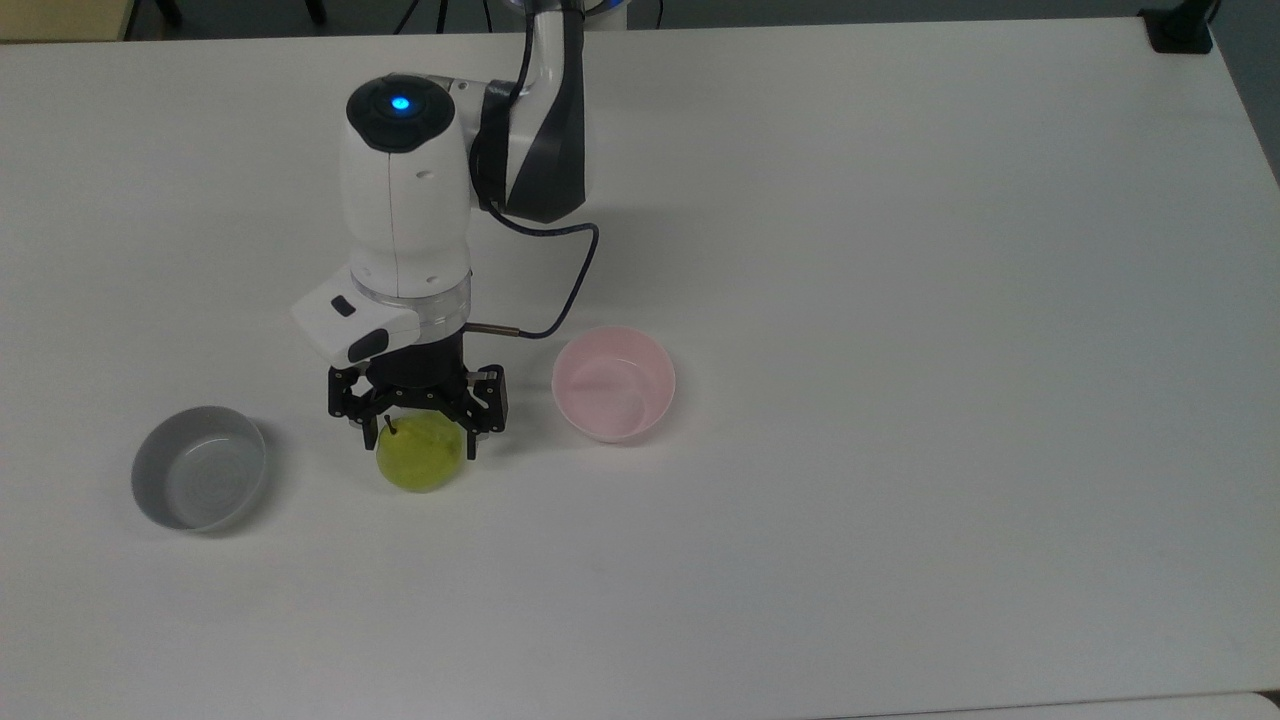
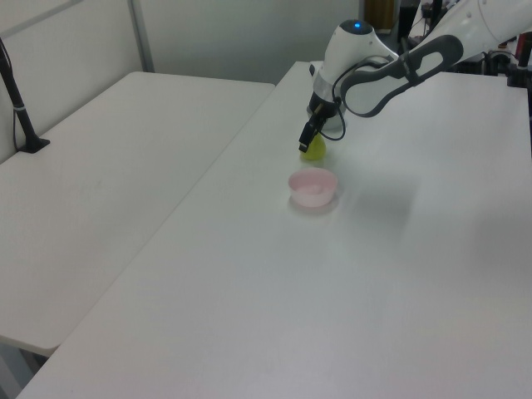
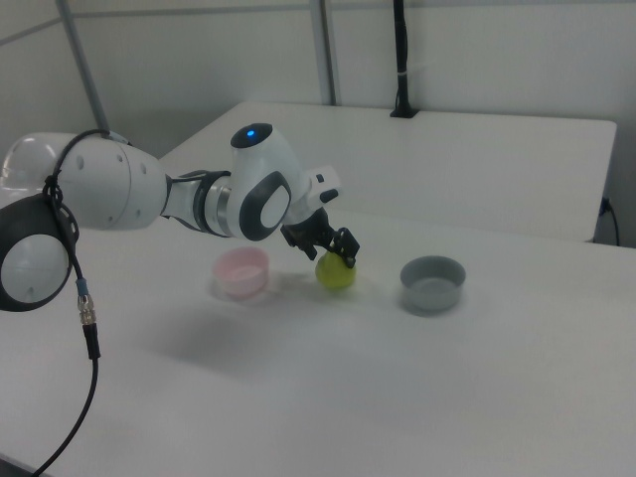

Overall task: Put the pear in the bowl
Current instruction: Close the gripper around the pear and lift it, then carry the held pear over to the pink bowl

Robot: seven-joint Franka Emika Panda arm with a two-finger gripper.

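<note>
White table (image 1: 900,500) bare toward its right edge and near edge in the top view, grey bowl (image 1: 199,481) near the left edge, pink bowl (image 1: 613,383) mid-table, pear (image 1: 420,462) between them

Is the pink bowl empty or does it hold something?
Empty. The pink bowl shows only its bare glossy inside; the pear sits on the table beside it.

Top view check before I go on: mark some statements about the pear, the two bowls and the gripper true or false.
1. The pear lies between the grey bowl and the pink bowl. True.
2. The pear is already in the pink bowl. False: it sits on the table.
3. The gripper is open, fingers straddling the pear. True.
4. The grey bowl holds fruit. False: it is empty.
</note>
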